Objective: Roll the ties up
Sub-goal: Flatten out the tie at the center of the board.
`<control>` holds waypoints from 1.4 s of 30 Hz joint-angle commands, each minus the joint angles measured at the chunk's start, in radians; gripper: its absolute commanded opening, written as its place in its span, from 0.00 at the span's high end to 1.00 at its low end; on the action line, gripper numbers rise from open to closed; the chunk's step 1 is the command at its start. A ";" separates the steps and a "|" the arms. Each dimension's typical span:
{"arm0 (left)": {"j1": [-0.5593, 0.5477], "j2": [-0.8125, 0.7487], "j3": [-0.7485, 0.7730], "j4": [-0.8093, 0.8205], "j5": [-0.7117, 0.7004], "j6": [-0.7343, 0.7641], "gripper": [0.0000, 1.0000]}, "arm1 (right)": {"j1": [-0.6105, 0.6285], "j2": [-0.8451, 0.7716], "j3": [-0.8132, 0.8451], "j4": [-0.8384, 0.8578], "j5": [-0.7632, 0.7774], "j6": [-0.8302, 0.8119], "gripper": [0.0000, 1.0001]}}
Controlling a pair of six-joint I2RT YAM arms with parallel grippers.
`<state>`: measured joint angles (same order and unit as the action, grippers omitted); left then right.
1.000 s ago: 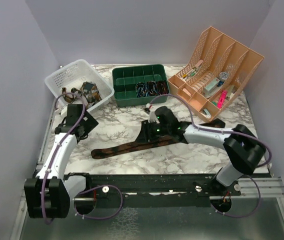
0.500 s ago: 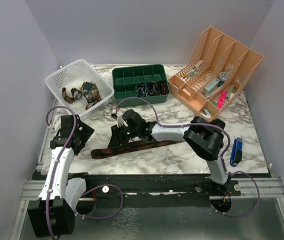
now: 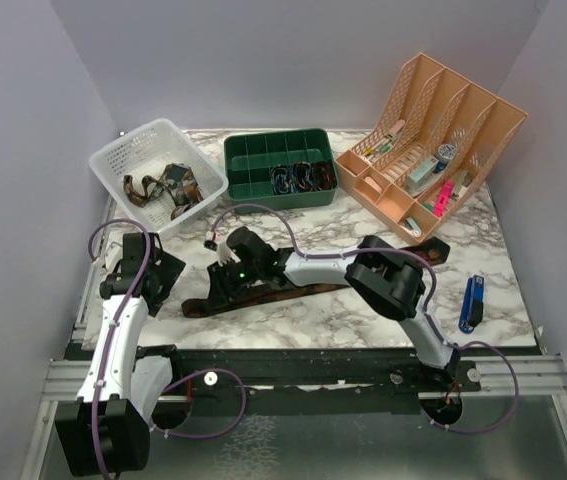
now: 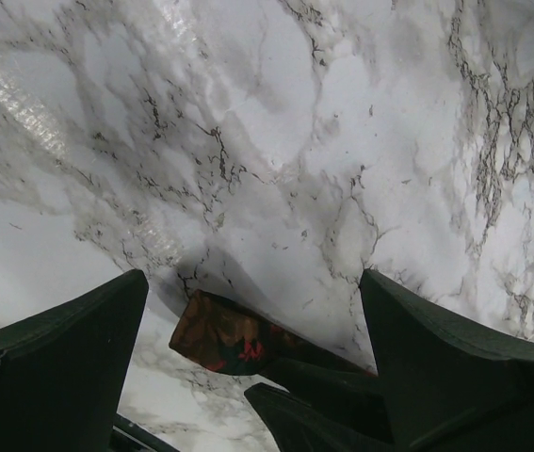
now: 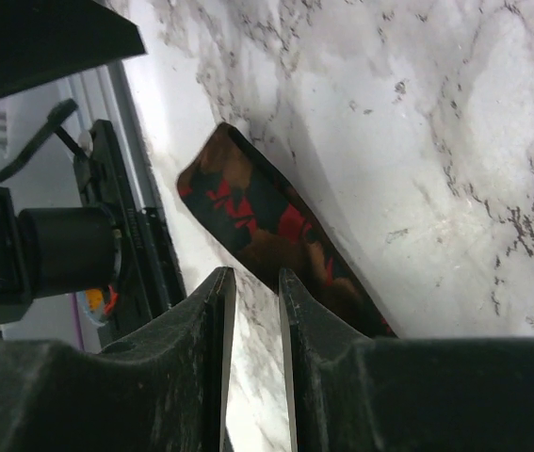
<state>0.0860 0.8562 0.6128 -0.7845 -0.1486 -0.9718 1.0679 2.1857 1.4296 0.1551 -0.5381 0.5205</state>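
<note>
A dark brown tie with reddish-orange pattern [image 3: 293, 291] lies flat on the marble table, running from right of centre to lower left. Its narrow end shows in the left wrist view [image 4: 224, 337] and the right wrist view [image 5: 257, 217]. My right gripper [image 3: 215, 295] reaches far left and hovers low at that narrow end. In its own view it [image 5: 254, 282] is nearly shut, with only bare marble in the thin gap. My left gripper [image 3: 163, 275] is open and empty just left of the tie's end, its jaws wide apart [image 4: 252, 282].
A white basket [image 3: 123, 160] at back left holds loose ties [image 3: 168, 185]. A green divided tray [image 3: 253, 160] holds rolled ties [image 3: 298, 177]. A peach organizer [image 3: 463, 120] stands at back right. A blue object [image 3: 471, 303] lies at the right edge.
My right gripper has moved left along the tie from about its middle to its narrow end, the arm stretching across the table. My left gripper has drawn back slightly to the lower left.
</note>
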 commanded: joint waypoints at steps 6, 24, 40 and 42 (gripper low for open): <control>0.007 0.007 0.020 -0.047 -0.038 0.001 0.03 | 0.008 0.119 0.099 -0.137 -0.124 -0.093 0.70; 0.007 -0.135 -0.062 -0.155 0.144 -0.083 0.19 | -0.004 -0.023 -0.144 -0.006 0.135 -0.024 0.73; -0.001 -0.072 -0.162 -0.027 0.395 -0.005 0.36 | -0.045 -0.113 -0.279 0.098 0.173 0.057 0.73; -0.004 -0.060 -0.149 -0.023 0.386 0.003 0.36 | -0.050 -0.107 -0.278 0.107 0.147 0.058 0.73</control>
<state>0.0849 0.7681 0.4698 -0.8589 0.1555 -0.9855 1.0409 2.0815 1.1820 0.2665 -0.4290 0.5629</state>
